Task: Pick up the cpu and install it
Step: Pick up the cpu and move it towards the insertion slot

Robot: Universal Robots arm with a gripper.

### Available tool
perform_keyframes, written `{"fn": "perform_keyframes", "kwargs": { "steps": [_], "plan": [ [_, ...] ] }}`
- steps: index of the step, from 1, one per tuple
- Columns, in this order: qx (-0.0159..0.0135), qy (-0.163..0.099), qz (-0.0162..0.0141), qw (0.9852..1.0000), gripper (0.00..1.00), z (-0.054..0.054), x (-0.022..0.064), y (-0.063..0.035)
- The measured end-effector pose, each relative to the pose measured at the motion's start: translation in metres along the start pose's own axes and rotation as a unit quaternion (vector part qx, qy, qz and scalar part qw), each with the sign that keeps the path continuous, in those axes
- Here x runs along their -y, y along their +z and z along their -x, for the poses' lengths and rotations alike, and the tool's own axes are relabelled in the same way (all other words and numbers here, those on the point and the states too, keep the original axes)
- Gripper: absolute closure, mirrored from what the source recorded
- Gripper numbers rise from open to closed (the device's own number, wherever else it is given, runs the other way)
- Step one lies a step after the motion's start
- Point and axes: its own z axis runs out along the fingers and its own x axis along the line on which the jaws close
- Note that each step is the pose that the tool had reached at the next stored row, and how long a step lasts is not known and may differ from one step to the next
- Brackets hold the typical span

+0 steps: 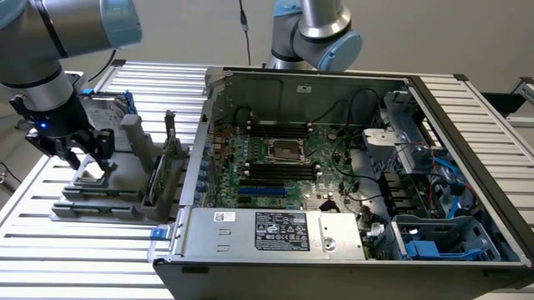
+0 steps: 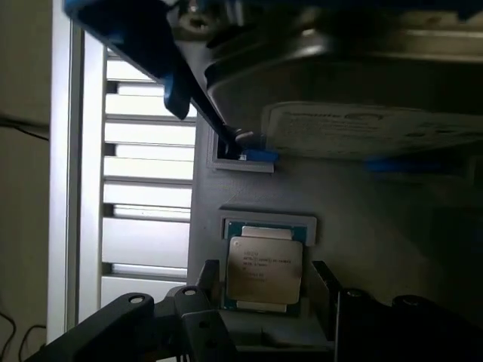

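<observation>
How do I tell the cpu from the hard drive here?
Size: the cpu is a small square chip, while the hard drive is far larger.
Look: the cpu has a bare pale metal top with faint print, while the hard drive carries a white label and a blue frame.
Position: the open gripper stands either side of the cpu, while the hard drive lies outside it.
Both are silver-grey metal.

Fingers [image 1: 104,149] spread, the tool [image 1: 89,164] straddles the cpu [image 2: 264,268], whose top lies bare. Just beyond the tool looms the hard drive [image 2: 362,128]; beside it a grey post [image 1: 132,131] and upright cards [image 1: 171,150] stand between tool and case [image 1: 309,84].
</observation>
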Motion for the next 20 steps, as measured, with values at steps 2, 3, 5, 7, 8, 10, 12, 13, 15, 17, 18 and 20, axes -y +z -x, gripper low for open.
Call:
{"fn": "perform_keyframes", "kwargs": {
  "steps": [2,3,5,7,8,10,12,13,15,17,18,20],
  "plan": [
    [0.0,0.0,-0.0001,1.0,0.4,0.0,0.0003,0.0033],
    [0.0,0.0,-0.0001,1.0,0.4,0.0,0.0005,0.0044],
    [0.0,0.0,-0.0001,1.0,0.4,0.0,0.0007,0.0067],
    [0.0001,0.0,-0.0001,1.0,0.4,0.0,0.0008,0.0092],
    [0.0,0.0,-0.0001,1.0,0.4,0.0,0.0008,0.0102],
    [0.0,0.0,-0.0001,1.0,0.4,0.0,0.0009,0.0115],
    [-0.0001,0.0,-0.0001,1.0,0.4,0.001,0.0009,0.0121],
    [0.0,0.0,-0.0001,1.0,0.4,0.001,0.001,0.0125],
    [0.0,0.0,-0.0001,1.0,0.4,0.001,0.001,0.0132],
    [0.0,0.001,-0.0001,1.0,0.4,0.001,0.0011,0.0138],
    [0.0,0.001,-0.0001,1.0,0.4,0.001,0.0011,0.014],
    [0.0001,0.003,0.0,1.0,0.4,0.001,0.0012,0.015]
  ]
}}
